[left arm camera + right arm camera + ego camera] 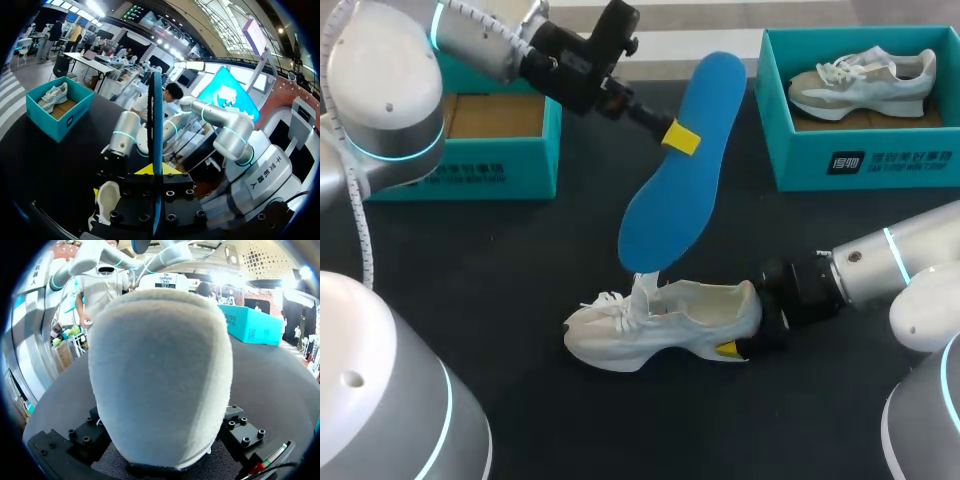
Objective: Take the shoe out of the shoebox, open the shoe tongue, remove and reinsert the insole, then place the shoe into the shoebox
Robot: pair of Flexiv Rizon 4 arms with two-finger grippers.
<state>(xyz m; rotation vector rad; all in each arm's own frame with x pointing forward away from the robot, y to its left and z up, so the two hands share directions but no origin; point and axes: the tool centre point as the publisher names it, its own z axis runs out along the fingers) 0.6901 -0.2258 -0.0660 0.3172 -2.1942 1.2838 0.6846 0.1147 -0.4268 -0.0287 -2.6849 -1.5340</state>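
Head view: the dark tabletop (470, 290) carries the left shoebox (505, 165) and the right shoebox (860, 165), well apart. The left pincer (680, 137) clamps the blue insole (675, 200) above the white shoe (665, 320). The right pincer (735, 345) grips its heel.

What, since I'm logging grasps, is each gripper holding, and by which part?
The left gripper holds the blue insole by its side edge; the right gripper holds the white shoe by its heel.
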